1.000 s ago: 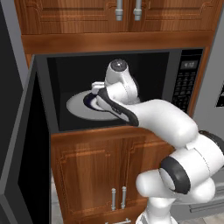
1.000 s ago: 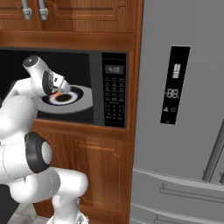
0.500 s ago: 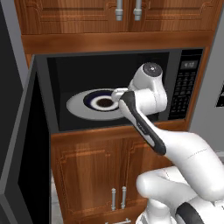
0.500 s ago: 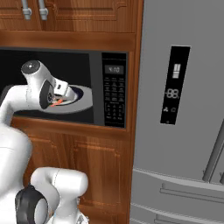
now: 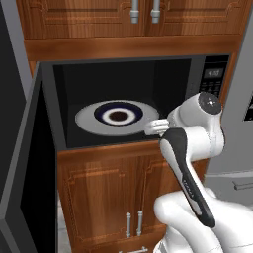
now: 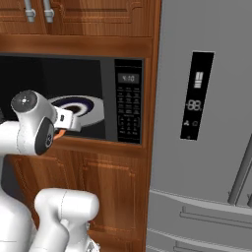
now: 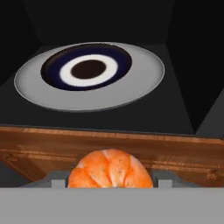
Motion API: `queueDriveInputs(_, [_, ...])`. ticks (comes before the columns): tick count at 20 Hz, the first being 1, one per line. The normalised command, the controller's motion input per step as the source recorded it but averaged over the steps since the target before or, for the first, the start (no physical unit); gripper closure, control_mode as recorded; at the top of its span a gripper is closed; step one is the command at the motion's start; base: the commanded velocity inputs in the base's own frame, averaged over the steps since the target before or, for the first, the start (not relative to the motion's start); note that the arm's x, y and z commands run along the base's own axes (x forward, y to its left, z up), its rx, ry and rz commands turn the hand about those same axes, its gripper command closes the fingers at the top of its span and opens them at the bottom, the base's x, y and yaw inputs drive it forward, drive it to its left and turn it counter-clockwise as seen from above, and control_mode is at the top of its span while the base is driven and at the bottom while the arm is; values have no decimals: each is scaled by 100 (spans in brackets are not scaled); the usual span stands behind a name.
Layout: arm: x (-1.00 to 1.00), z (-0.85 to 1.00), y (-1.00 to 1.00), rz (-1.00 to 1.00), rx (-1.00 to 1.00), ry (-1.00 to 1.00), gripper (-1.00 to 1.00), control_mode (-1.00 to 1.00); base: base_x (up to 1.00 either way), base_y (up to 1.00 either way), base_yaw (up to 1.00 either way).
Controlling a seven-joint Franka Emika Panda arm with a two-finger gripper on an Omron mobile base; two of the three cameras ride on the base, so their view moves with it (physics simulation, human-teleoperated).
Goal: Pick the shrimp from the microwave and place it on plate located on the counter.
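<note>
The orange shrimp [image 7: 110, 169] sits between my gripper's [image 7: 109, 182] dark finger tips, which are shut on it. In the right base view a sliver of the shrimp [image 6: 59, 135] shows under the hand. My gripper [image 5: 153, 127] hovers at the front sill of the open microwave [image 5: 210, 81], just outside the black cavity. Inside lies the grey turntable [image 7: 135, 87], bearing a navy-and-white ringed dish [image 7: 87, 68] with nothing on it. The plate and the counter are out of view.
The microwave door [image 5: 29, 163] stands swung open at the left. Brown wooden cabinets [image 5: 108, 188] sit below and above the microwave. A grey fridge [image 6: 206, 123] with a black display panel stands to the right.
The hand has drawn back out of the cavity, toward the front right, with the shrimp in its fingers. The ringed dish it covered now shows whole.
</note>
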Motion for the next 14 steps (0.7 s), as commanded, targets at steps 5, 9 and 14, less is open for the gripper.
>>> queueDriveInputs(5, [-59, 24, -14, 0, -2, 4, 100, -100, 0, 0, 0])
queueDriveInputs(9, [-33, 31, -11, 0, -2, 9, 100, -100, 0, 0, 0])
queueDriveInputs(14, [-19, 12, -1, 4, -2, 12, 100, -100, 0, 0, 0])
